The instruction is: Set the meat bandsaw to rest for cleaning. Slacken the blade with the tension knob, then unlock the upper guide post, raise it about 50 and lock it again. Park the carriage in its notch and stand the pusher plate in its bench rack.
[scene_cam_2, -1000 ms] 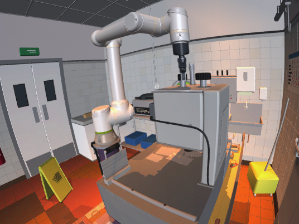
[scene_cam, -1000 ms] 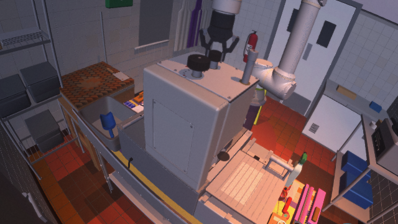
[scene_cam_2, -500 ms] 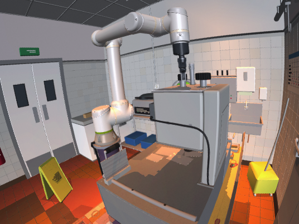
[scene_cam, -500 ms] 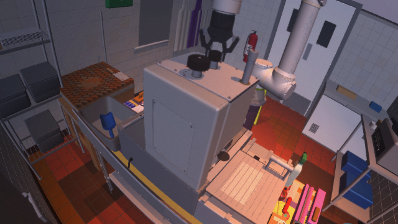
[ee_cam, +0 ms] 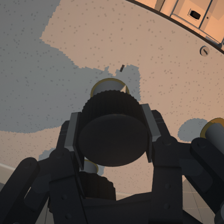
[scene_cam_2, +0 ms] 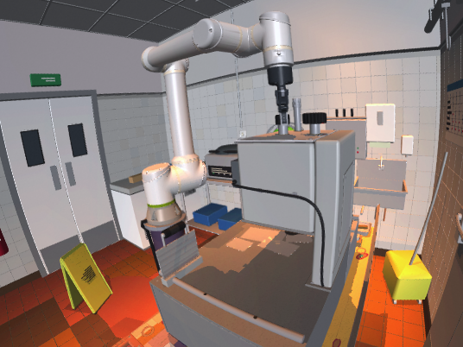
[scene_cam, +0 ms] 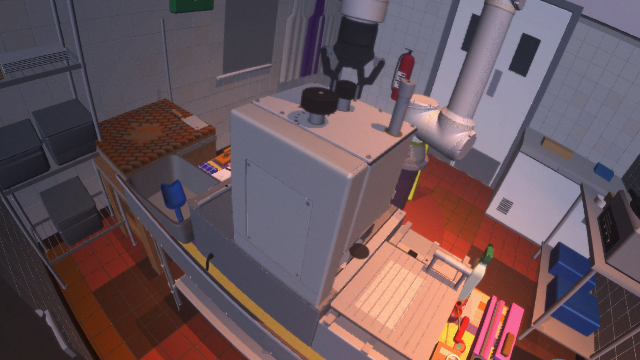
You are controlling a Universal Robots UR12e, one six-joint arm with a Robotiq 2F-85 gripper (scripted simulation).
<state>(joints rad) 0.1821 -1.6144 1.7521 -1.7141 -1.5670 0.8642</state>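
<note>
On top of the grey bandsaw housing [scene_cam: 305,190] stand two black knurled knobs and a grey guide post [scene_cam: 401,107]. The larger knob [scene_cam: 319,101] stands nearer the front edge. My gripper [ee_cam: 113,137] points straight down over the smaller knob [ee_cam: 113,127], the one further back [scene_cam: 345,90]. I grip that smaller knob by its rim. The carriage table [scene_cam: 400,295] lies below the housing. A ribbed grey pusher plate [scene_cam_2: 178,254] stands at the table's far corner.
A steel sink [scene_cam: 167,197] with a blue scoop [scene_cam: 173,198] sits left of the saw. Shelves with grey bins [scene_cam: 45,145] stand at the far left. A yellow floor sign [scene_cam_2: 84,276] and a yellow mop bucket [scene_cam_2: 406,276] stand on the red tiles.
</note>
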